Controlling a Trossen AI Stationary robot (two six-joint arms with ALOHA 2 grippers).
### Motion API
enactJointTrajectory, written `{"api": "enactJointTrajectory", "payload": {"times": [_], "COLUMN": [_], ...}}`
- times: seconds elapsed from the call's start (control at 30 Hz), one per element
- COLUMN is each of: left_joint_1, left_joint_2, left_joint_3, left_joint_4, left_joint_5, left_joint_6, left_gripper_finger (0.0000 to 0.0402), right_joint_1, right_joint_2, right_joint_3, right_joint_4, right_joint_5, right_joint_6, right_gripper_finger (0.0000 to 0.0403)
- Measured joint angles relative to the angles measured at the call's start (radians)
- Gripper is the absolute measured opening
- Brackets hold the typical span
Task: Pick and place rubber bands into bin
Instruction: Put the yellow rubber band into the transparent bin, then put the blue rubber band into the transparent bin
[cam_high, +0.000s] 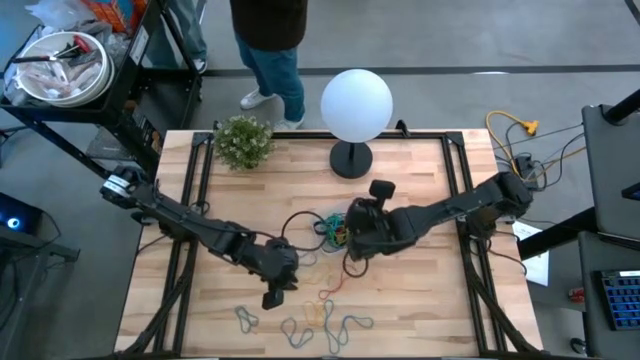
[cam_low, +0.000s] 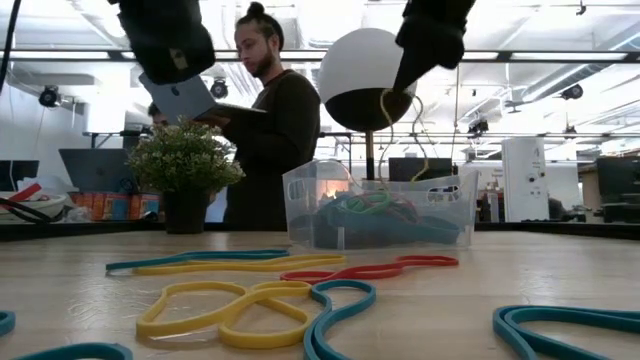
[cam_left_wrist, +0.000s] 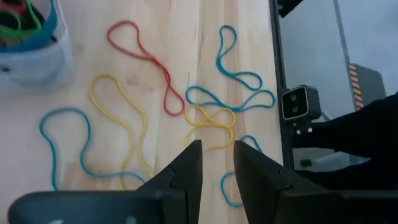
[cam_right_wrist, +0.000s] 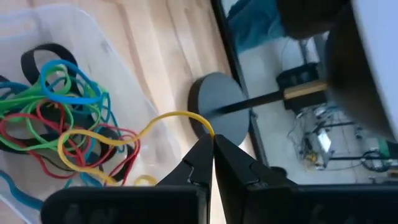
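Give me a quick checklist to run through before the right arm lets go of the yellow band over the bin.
1. Right end effector shut on the yellow rubber band: ok.
2. Band hangs over the bin, its lower loop already among the bands inside: ok.
3. Right end effector above the bin in the low view, band dangling down into it: ok.
4. Band clear of the lamp base: cannot tell, it passes close in the wrist view.
5. Left end effector away from the bin, over loose bands on the table, fingers parted and holding nothing: ok.
6. Person behind the table, hands off the work surface: ok.
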Motion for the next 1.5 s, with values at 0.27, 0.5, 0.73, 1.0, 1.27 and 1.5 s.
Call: {"api": "enactJointTrajectory", "payload": {"times": [0.27, 0.5, 0.73, 1.0, 1.27, 1.5], "left_joint_1": [-0.039, -0.054, -0.054, -0.052, -0.052, -0.052], "left_joint_2": [0.000, 0.000, 0.000, 0.000, 0.000, 0.000], "left_joint_3": [-0.043, -0.043, -0.043, -0.043, -0.043, -0.043], "left_joint_4": [-0.002, 0.002, 0.000, 0.001, 0.004, 0.009], "left_joint_5": [-0.020, -0.049, -0.076, -0.076, -0.076, -0.077], "left_joint_6": [-0.084, -0.083, -0.082, -0.077, -0.082, -0.109], "left_gripper_finger": [0.0075, 0.0075, 0.0075, 0.0075, 0.0075, 0.0075], "right_joint_1": [-0.052, -0.081, -0.086, -0.092, -0.108, -0.120], "right_joint_2": [0.000, 0.000, 0.000, 0.000, 0.000, 0.000], "right_joint_3": [-0.041, -0.105, -0.135, -0.136, -0.148, -0.144], "right_joint_4": [0.032, 0.162, 0.274, 0.308, 0.355, 0.354], "right_joint_5": [-0.088, -0.259, -0.318, -0.358, -0.372, -0.369], "right_joint_6": [-0.003, -0.030, -0.071, -0.071, -0.070, -0.063], "right_gripper_finger": [0.0008, 0.0008, 0.0009, 0.0009, 0.0022, 0.0085]}}
